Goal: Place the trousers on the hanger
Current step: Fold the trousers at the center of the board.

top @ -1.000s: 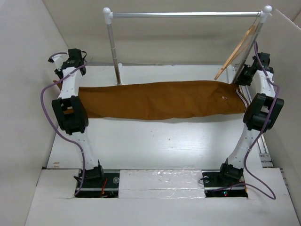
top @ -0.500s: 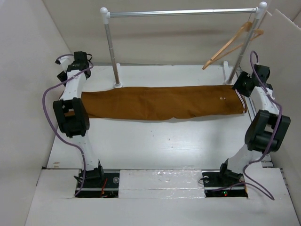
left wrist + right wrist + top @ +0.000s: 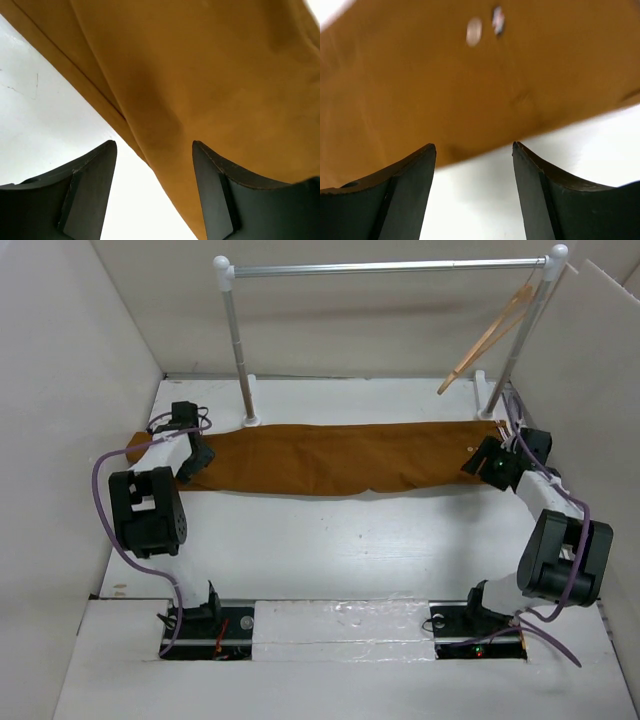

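Note:
The rust-brown trousers point(image 3: 330, 455) lie flat and stretched across the table, waistband end at the right. My left gripper point(image 3: 192, 468) sits low over their left end and stands open. In the left wrist view the trousers point(image 3: 210, 75) fill the upper right, and their edge runs between my open fingers point(image 3: 92, 192). My right gripper point(image 3: 478, 462) is open at the waistband end. In the right wrist view the trousers point(image 3: 445, 85) lie just beyond the fingertips, with bare table between them. The wooden hanger point(image 3: 488, 338) hangs tilted from the rail's right end.
A silver rail point(image 3: 390, 267) on two white-capped posts point(image 3: 240, 350) spans the back of the table. White walls close in on the left point(image 3: 60, 440) and right point(image 3: 605, 390). The arm bases stand at the near edge.
Both grippers have opened and let go of the trousers, which dropped from a raised, stretched hold to lie flat. Both arms came down lower. The hanger has swung on the rail.

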Controlling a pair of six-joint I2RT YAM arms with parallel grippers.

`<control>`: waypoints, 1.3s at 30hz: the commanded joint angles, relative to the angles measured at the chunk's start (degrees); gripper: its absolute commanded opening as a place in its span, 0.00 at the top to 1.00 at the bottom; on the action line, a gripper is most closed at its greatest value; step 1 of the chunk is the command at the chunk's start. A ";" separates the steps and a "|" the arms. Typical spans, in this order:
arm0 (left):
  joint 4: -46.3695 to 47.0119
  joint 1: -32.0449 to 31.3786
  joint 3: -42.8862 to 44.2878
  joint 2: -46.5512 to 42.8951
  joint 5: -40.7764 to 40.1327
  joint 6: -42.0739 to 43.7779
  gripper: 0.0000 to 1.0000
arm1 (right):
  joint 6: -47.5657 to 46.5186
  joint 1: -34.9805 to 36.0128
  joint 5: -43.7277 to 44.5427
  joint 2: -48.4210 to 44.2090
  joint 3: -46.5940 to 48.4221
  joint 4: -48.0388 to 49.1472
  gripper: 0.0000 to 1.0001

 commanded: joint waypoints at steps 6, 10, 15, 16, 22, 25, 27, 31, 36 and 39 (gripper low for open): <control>4.63 1.11 -0.65 2.67 7.49 -0.97 0.41 | 5.81 0.95 -6.48 0.88 -8.19 10.52 0.31; 4.37 1.11 2.51 8.11 7.49 -1.32 0.41 | 9.85 0.95 -3.14 6.06 -6.87 17.87 0.30; 5.33 1.11 3.22 10.76 6.80 -1.32 0.53 | 17.23 0.95 -0.15 11.43 -8.63 25.37 0.40; 5.07 1.11 3.83 11.46 5.75 -0.88 0.60 | 17.94 0.25 -0.75 12.05 -8.98 25.64 0.73; 1.47 1.11 6.83 11.56 -0.14 2.46 1.00 | 10.33 -2.30 7.29 -0.84 -10.83 11.82 1.00; 1.64 1.11 4.47 9.36 -0.85 2.72 1.00 | 4.96 -5.02 11.88 -9.90 -9.78 0.91 1.00; -0.36 1.11 3.75 8.05 -1.55 2.73 1.00 | 3.02 -8.70 11.99 -14.20 -9.77 -3.61 1.00; -2.57 0.50 -0.45 4.09 -4.89 2.90 1.00 | -3.12 -15.81 12.69 -25.79 -9.34 -14.05 1.00; -5.56 -1.00 -5.21 -1.79 -5.25 1.50 1.00 | -7.54 -15.75 15.60 -25.84 -6.35 -17.96 0.36; -7.40 -1.00 -6.18 -4.87 -4.55 1.84 0.77 | -9.12 -16.37 10.40 -22.58 -1.18 -17.34 0.27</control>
